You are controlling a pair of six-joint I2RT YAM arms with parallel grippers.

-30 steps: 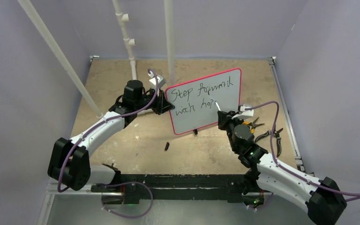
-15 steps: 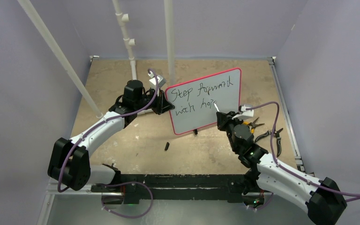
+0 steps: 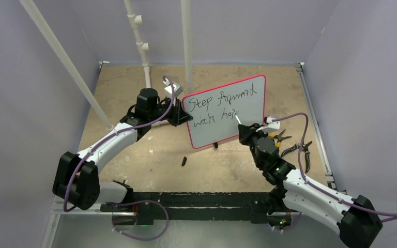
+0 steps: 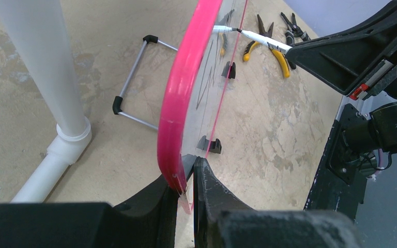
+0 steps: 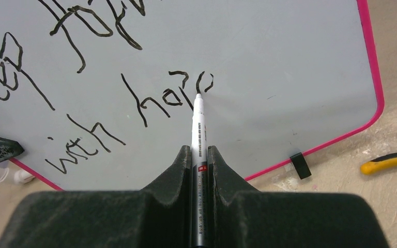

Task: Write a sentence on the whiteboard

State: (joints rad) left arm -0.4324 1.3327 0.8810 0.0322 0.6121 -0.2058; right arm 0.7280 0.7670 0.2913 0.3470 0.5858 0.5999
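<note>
The left jaws are clamped on the left edge of the whiteboard, which stands tilted on its black feet near the middle of the surface, its written face towards the right arm. The sentence reads "Step forward / with hop" plus a last letter that looks unclosed. The right jaws grip the marker with its tip at that letter, so I judge the last "e" is in hand and needs a light closing stroke, then a clean lift.
</note>
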